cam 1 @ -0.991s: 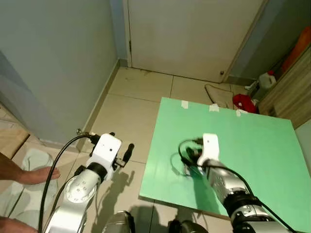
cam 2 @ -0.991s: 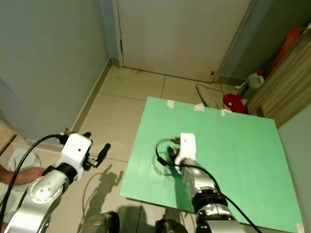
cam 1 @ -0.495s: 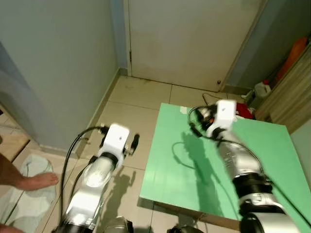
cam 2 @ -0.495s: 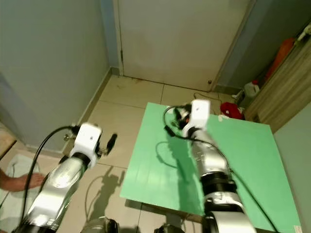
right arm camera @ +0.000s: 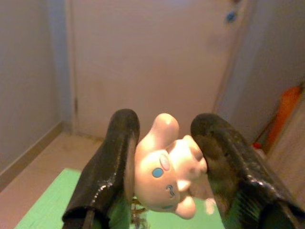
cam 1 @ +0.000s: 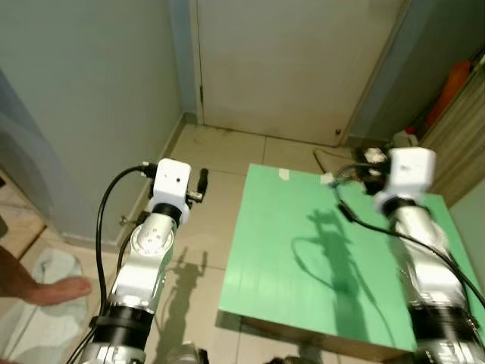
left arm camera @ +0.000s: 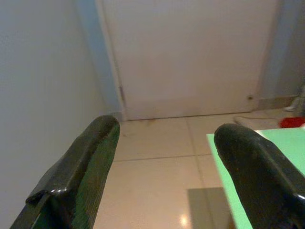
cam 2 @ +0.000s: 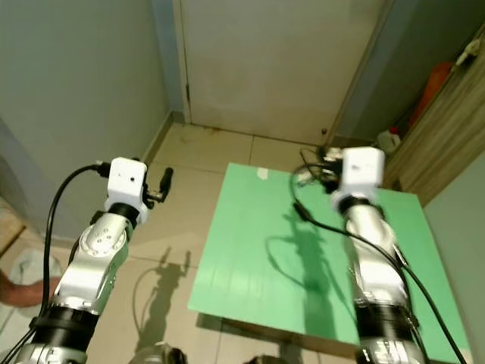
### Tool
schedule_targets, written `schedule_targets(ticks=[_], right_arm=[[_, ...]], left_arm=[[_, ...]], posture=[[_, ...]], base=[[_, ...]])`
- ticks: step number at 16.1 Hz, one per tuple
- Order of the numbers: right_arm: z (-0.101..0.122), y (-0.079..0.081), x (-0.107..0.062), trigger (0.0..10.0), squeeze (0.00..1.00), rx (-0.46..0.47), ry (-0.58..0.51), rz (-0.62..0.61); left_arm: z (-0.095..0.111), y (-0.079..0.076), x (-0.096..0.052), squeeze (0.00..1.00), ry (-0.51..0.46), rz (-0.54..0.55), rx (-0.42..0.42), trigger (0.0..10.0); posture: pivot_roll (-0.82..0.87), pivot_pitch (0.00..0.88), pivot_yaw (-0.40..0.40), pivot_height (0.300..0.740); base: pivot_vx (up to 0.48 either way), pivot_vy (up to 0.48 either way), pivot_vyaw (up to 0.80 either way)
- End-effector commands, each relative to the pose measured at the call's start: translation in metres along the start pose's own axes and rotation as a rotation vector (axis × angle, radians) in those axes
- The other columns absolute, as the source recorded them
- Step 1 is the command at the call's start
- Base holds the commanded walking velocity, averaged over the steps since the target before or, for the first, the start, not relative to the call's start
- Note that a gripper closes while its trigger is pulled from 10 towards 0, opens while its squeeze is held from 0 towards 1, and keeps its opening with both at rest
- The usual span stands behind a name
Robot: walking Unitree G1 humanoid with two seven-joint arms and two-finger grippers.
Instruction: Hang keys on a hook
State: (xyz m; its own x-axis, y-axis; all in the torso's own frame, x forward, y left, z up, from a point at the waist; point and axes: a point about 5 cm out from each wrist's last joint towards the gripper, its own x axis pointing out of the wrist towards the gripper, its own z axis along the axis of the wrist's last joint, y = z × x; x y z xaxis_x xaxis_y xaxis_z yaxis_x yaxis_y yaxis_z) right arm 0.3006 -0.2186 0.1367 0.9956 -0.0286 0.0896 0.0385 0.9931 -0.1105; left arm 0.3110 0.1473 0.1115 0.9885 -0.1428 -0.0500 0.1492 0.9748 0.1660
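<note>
My right gripper point(cam 1: 369, 157) is raised over the far right corner of the green table point(cam 1: 303, 250). It is shut on a pale pink toy figure point(right arm camera: 167, 172), the charm of the keys. A bit of metal ring point(right arm camera: 137, 211) hangs under the figure; the keys themselves are hidden. The gripper faces the white door point(cam 1: 288, 61). High on that door is a small blue spot point(right arm camera: 231, 16), too blurred to identify. My left gripper point(left arm camera: 164, 162) is lifted over the tiled floor left of the table, open with nothing in it.
A grey wall point(cam 1: 83, 98) runs along the left. A wooden cabinet point(cam 1: 464, 144) stands at the right, with a white bottle point(cam 1: 406, 136) and an orange object point(cam 1: 453, 85) near it. A person's bare foot point(cam 1: 53, 290) rests on a pale mat at the lower left.
My right gripper has risen off the table with the keys and swung up toward the far right corner. The left arm has lifted too. The camera has tilted slightly.
</note>
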Motion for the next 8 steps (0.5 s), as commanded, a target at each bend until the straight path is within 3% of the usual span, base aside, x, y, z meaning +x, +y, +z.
schedule_targets(ticks=[1, 2, 3, 5, 8], right_arm=[[0.002, -0.007, -0.011, 0.0, 0.0, -0.033, -0.01, -0.04], [-0.001, -0.006, -0.016, 0.0, 0.0, -0.036, -0.006, -0.044], [-0.011, 0.0, -0.035, 0.0, 0.0, -0.038, 0.011, -0.046], [-0.027, 0.007, -0.055, 0.0, 0.0, 0.004, 0.047, -0.033], [-0.06, 0.017, -0.116, 0.0, 0.0, -0.024, 0.162, 0.022]], left_arm=[[0.0, 0.004, -0.003, 0.0, 0.007, 0.007, -0.042, 10.0], [0.0, 0.004, -0.006, 0.0, -0.002, 0.007, -0.045, 10.0], [-0.003, 0.005, -0.018, 0.0, -0.005, 0.031, -0.038, 10.0], [-0.009, -0.003, -0.03, 0.0, 0.003, -0.001, -0.039, 10.0], [-0.023, -0.015, -0.064, 0.0, -0.017, -0.179, 0.072, 10.0]], posture=[[-0.07, 0.0, -0.021, 0.74], [-0.07, 0.0, -0.019, 0.74], [-0.08, 0.0, -0.018, 0.74], [-0.08, 0.0, -0.016, 0.74], [-0.1, 0.0, -0.004, 0.74]], base=[[0.0, 0.0, 0.0], [0.0, 0.0, 0.0], [0.0, 0.0, 0.0], [0.0, 0.0, 0.0], [0.0, 0.0, 0.0]])
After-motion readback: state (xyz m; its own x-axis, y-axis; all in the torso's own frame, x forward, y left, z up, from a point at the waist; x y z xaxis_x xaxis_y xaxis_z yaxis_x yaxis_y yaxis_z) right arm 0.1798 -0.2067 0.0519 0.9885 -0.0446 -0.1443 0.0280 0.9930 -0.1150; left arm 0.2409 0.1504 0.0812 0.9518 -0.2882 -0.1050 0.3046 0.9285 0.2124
